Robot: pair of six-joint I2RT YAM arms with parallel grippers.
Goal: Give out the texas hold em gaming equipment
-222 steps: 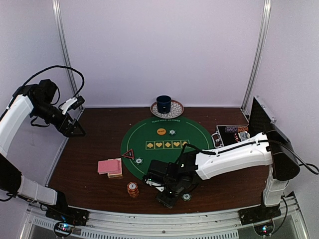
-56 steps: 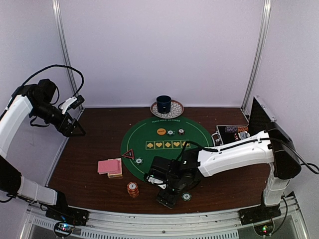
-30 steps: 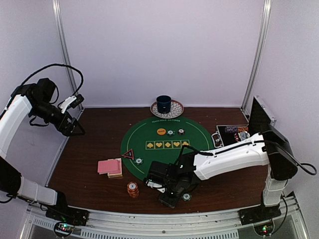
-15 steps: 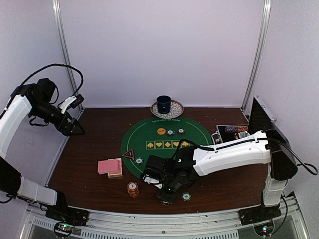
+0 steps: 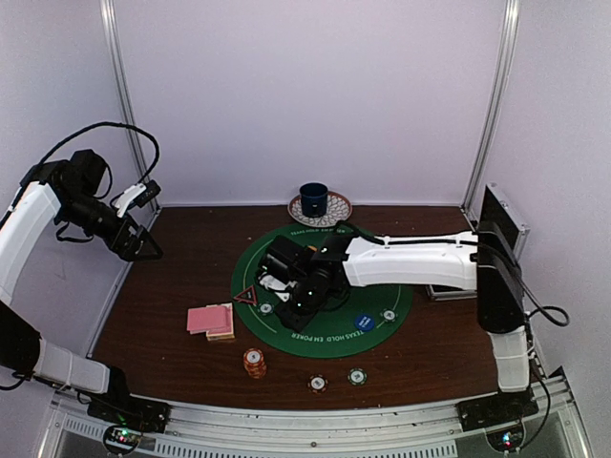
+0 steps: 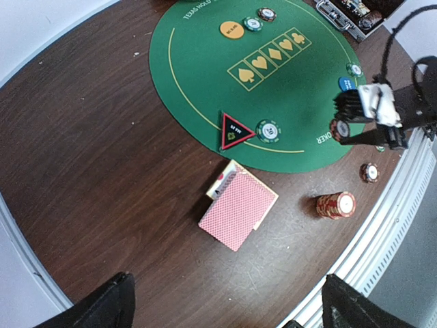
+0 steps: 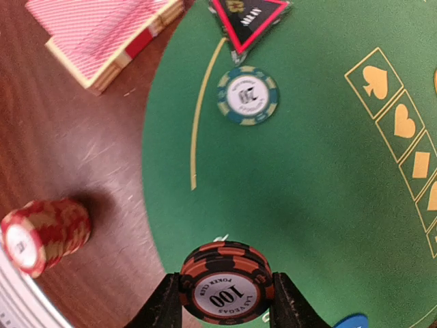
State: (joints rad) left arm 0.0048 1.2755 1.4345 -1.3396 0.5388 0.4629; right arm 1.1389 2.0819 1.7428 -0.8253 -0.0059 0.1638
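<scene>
Pink cards [image 6: 239,205]; green mat [image 6: 205,68]; black-orange striped chips [image 7: 225,285].

The left arm rises from its base at the near left corner, its upper link folded high against the left side, and its wrist holds the left gripper [image 5: 145,250] [image 6: 225,287] aloft, angled down and inward, with the fingers [image 6: 102,304] spread wide apart and nothing between them. The right arm stands upright from its base at the near right corner, and its white forearm reaches horizontally leftward to the centre of the work area. There the wrist tilts the right gripper [image 5: 296,303] [image 7: 225,305] downward, both fingers [image 7: 160,309] clamped against opposite sides of a black-and-orange chip stack [image 7: 225,287].
</scene>
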